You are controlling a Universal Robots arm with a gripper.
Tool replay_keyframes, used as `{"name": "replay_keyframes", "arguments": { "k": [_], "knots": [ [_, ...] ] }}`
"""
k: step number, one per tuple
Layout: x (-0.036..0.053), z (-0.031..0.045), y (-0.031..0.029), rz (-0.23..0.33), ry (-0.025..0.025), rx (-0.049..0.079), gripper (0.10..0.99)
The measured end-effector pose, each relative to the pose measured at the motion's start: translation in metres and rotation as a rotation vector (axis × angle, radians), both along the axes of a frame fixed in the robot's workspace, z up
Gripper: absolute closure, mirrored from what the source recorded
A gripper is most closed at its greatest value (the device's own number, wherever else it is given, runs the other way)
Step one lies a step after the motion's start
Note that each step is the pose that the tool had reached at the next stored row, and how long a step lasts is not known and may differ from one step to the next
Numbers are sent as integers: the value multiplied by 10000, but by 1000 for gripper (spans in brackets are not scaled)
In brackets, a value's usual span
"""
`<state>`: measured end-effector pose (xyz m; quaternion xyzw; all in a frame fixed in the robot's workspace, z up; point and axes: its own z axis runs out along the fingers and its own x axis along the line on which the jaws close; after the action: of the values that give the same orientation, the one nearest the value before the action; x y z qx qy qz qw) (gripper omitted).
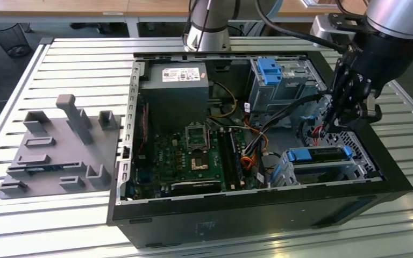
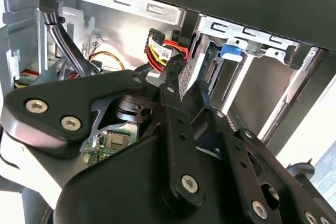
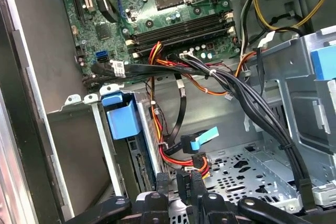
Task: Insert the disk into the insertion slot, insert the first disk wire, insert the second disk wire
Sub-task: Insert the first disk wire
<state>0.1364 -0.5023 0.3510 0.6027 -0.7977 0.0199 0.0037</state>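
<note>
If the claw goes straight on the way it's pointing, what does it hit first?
Most likely the red, yellow and black wire bundle directly ahead of the claw, beside the disk. They may be touching; depth is unclear.

Blue-framed disk (image 1: 320,154), green motherboard (image 1: 185,161), black case (image 1: 264,215)

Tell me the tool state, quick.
The tool looks open, just behind the wire plug, the one with red and yellow leads.
</note>
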Motion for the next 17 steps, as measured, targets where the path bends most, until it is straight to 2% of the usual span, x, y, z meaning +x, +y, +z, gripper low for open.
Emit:
{"name": "replay_keyframes", "arguments": {
  "k": [5,10,17],
  "knots": [
    [0,25,17,0,6,3,776],
    [4,11,18,24,21,-117,776],
    [8,-21,17,72,29,-193,776]
  ]
}}
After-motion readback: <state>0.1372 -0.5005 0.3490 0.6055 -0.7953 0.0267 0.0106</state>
